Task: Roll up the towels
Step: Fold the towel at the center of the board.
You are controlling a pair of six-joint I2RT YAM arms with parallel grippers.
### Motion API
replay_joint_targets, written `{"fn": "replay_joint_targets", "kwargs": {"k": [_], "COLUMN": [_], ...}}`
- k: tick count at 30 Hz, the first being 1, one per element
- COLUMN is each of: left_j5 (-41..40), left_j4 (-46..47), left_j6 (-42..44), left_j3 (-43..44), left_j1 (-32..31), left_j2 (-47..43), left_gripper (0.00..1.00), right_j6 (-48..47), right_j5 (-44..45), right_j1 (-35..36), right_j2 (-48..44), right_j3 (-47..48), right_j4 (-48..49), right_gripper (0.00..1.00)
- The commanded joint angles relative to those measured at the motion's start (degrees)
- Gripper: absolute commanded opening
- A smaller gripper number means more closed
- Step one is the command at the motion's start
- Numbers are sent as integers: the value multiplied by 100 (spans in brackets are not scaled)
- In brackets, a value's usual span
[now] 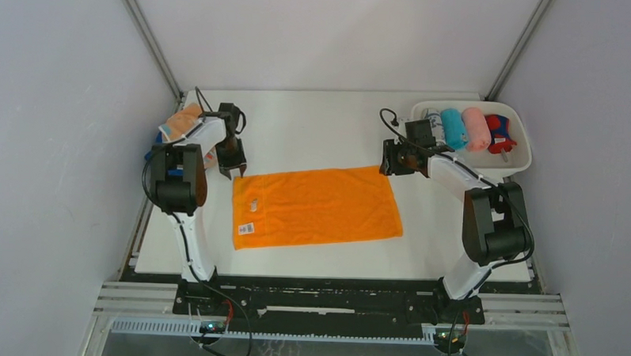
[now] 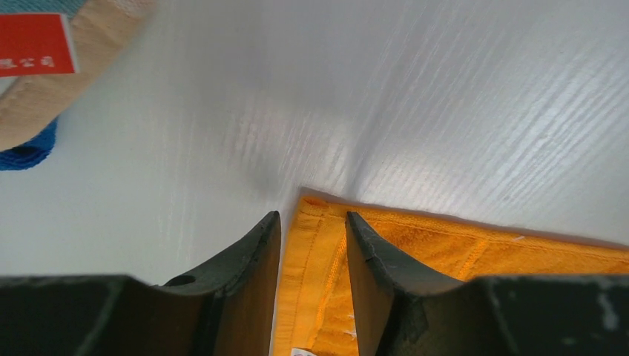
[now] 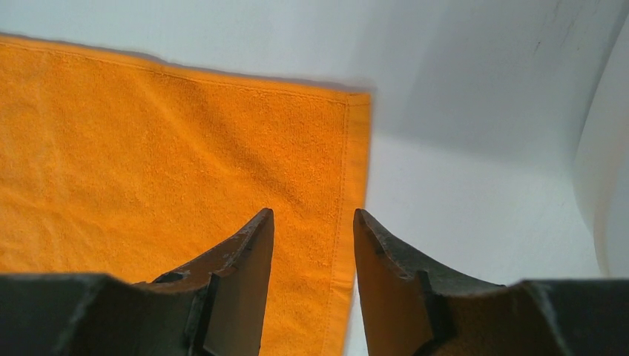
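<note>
Over the far corners of the orange towel [image 1: 315,207], our left gripper [image 2: 311,217] and right gripper [image 3: 313,213] hover half-open, empty; rolling should start once we pinch them.

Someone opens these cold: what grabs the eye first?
The bright orange cloth towel lies flat and unrolled in the middle of the white table. The left tool and right tool each sit at one of its far corners, jaws parted astride the hem. At the far right, a white oval plastic tray holds already rolled towels, a turquoise one and a pink one among them.
</note>
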Motion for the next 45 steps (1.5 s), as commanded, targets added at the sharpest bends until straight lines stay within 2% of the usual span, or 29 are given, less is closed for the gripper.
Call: {"fn": "replay_joint_targets", "kwargs": {"k": [1, 12, 27, 35, 45], "left_j5": [99, 488, 609, 623, 618], "left_j4": [-139, -67, 5, -17, -41], "left_j6": [185, 393, 484, 507, 512], "left_j3": [209, 56, -33, -18, -6], "left_j1": [28, 192, 244, 243, 240], "left_j2": [119, 78, 36, 58, 64], "left_gripper": [42, 38, 10, 9, 9], "right_j6": [-147, -369, -864, -1091, -1301], "right_j5": [64, 174, 344, 188, 68], "right_j1": [30, 13, -56, -27, 110], "right_j2": [27, 249, 1495, 2022, 2549], "right_j3": [270, 473, 1733, 2353, 2890], "right_j4": [57, 60, -509, -1011, -1530], "right_gripper": [43, 43, 42, 36, 35]}}
